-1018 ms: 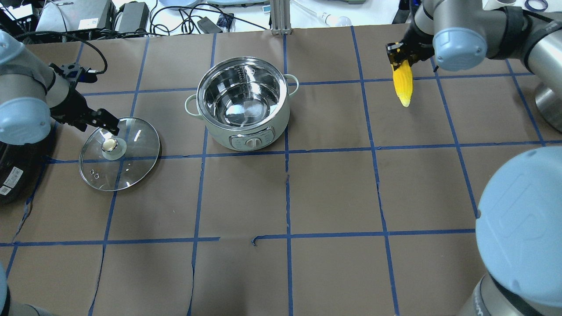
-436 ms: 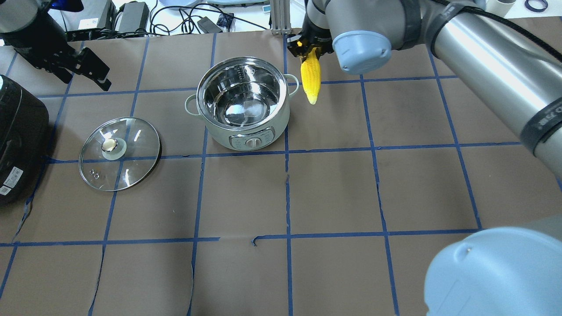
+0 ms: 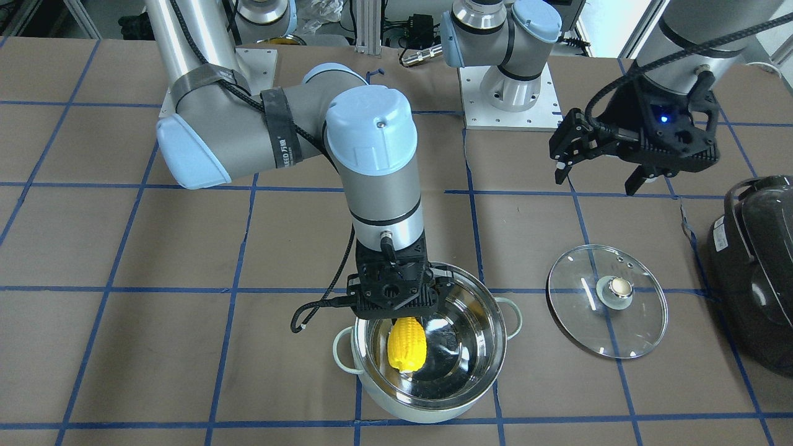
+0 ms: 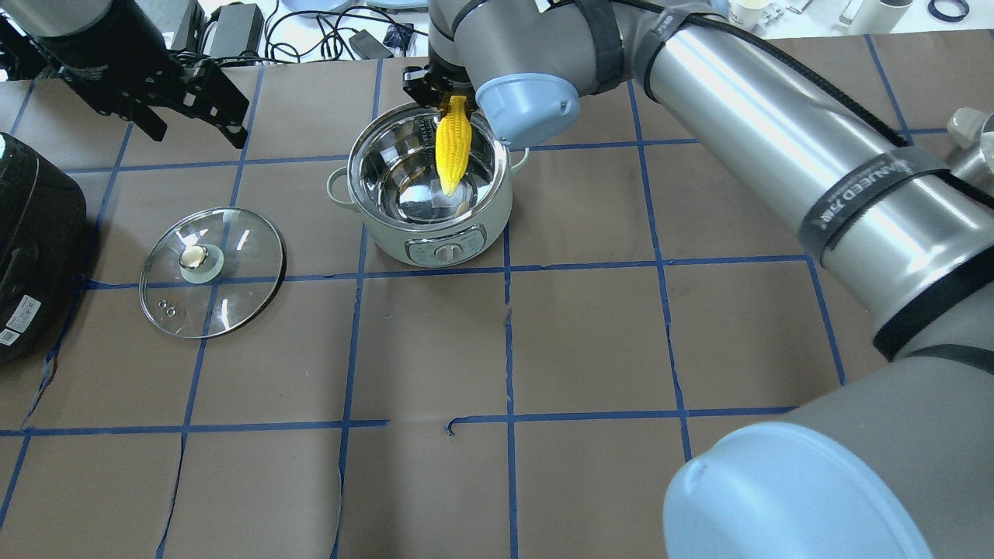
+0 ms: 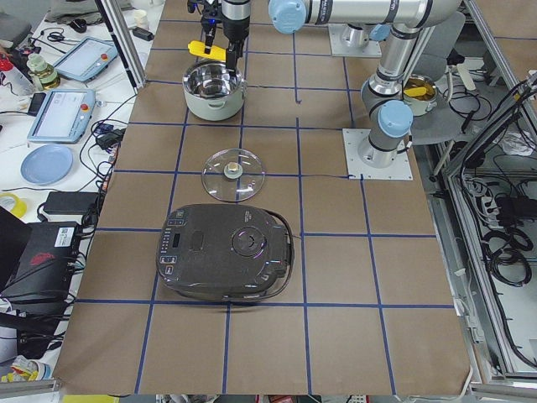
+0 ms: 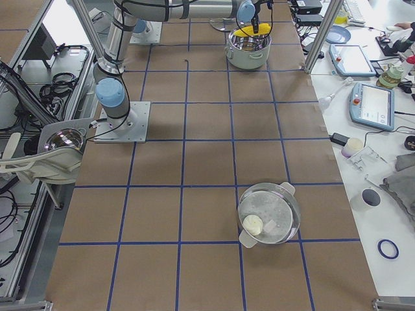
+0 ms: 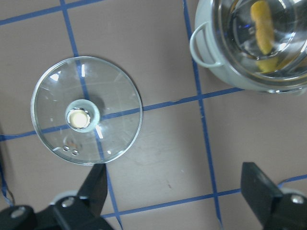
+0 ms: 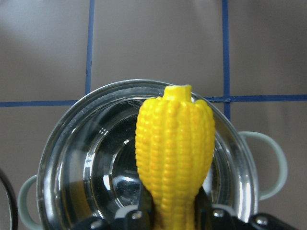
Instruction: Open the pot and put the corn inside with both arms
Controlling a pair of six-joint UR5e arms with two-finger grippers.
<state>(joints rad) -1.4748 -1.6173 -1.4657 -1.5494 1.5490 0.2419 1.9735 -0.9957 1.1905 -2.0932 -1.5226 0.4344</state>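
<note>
The pot (image 4: 388, 237) stands open on the brown table, its steel inside showing; it also shows in the front view (image 3: 495, 347). My right gripper (image 4: 450, 97) is shut on the thick end of the yellow corn (image 4: 452, 151). The corn hangs tip down over the pot's mouth (image 3: 407, 344), as the right wrist view (image 8: 175, 143) confirms. The glass lid (image 4: 233, 264) lies flat on the table to the pot's left, knob up. My left gripper (image 4: 194, 128) is open and empty, raised behind the lid (image 7: 115, 96).
A big dark rice cooker (image 4: 31, 233) sits at the table's left edge, beside the lid. Cables and boxes (image 4: 233, 31) lie beyond the far edge. In the exterior right view another steel pot (image 6: 269, 214) stands at the near end of the table.
My right arm carried the corn leftward from the far right to over the pot's mouth. My left gripper left the lid's knob, rose and moved toward the table's far side.
</note>
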